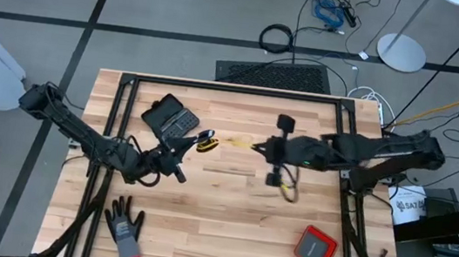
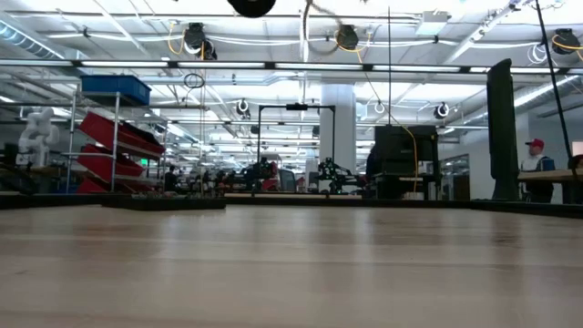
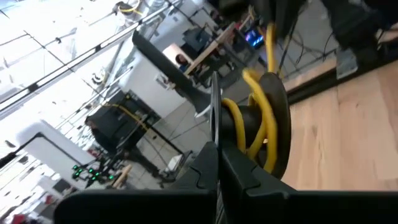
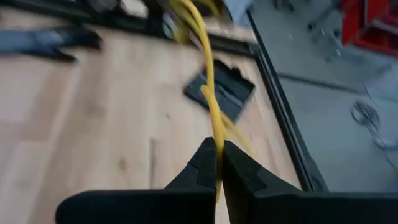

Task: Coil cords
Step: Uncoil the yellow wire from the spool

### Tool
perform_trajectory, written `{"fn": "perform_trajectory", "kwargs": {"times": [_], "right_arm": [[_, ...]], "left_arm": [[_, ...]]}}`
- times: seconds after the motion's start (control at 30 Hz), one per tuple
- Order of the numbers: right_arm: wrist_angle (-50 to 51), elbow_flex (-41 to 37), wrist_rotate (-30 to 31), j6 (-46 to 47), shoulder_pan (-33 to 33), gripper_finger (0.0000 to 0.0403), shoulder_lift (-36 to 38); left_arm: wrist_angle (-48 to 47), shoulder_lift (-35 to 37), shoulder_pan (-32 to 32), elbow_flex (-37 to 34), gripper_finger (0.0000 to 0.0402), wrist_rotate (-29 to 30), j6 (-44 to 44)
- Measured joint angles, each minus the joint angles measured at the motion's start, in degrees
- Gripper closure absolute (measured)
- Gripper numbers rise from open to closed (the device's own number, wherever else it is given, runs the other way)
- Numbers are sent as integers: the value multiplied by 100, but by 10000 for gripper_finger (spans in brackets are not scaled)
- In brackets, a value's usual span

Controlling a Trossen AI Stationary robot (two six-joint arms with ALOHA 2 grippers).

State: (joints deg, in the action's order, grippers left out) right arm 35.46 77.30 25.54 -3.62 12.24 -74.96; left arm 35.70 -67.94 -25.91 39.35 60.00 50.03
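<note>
Table (image 1: 217,232): wooden, framed by a black rail; both arms are reached in over it from either side.
Glove (image 1: 124,229): grey, laid at the near left edge — well apart from the work.
Case (image 1: 317,247): red, laid at the near right; not involved.
Bit case: black, laid just behind the left gripper.
Left gripper (image 1: 184,154): closed on the black round part, around which yellow loops are wound; the coil (image 3: 264,121) is seen held up off the table in the left wrist view.
Right gripper (image 1: 276,161): pinched shut on the cord (image 4: 208,74).
Cord: yellow, run between the two grippers above the middle of the table; blurred in part.
Step in hand: judged to be winding the free length onto the coil.
How it is done well: slight tension should be kept — slack would let loops slip off; each turn is best laid beside the last; the coil should be held firm while the right gripper is brought round.
</note>
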Motion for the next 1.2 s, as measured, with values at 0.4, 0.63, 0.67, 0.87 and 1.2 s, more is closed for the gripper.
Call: {"fn": "perform_trajectory", "kwargs": {"times": [0.4, 0.63, 0.67, 0.87, 1.2], "right_arm": [[-1528, -2, -848, -610, 1041, 403, 171], [-2197, -2, -1417, -855, 1205, 403, -42], [-2217, 0, -1522, -856, 1203, 403, -94], [-2321, -2, -2181, -824, 1064, 403, -526], [-3150, -2, -3263, -659, 689, 403, -1276]], "left_arm": [[-114, 0, 54, 0, 400, 97, -20], [-224, -7, 212, 0, 400, 100, -225], [-222, -7, 232, 0, 400, 99, -273], [11, -7, 267, 0, 400, -22, -320], [426, -9, 269, 0, 400, -385, -271]]}}
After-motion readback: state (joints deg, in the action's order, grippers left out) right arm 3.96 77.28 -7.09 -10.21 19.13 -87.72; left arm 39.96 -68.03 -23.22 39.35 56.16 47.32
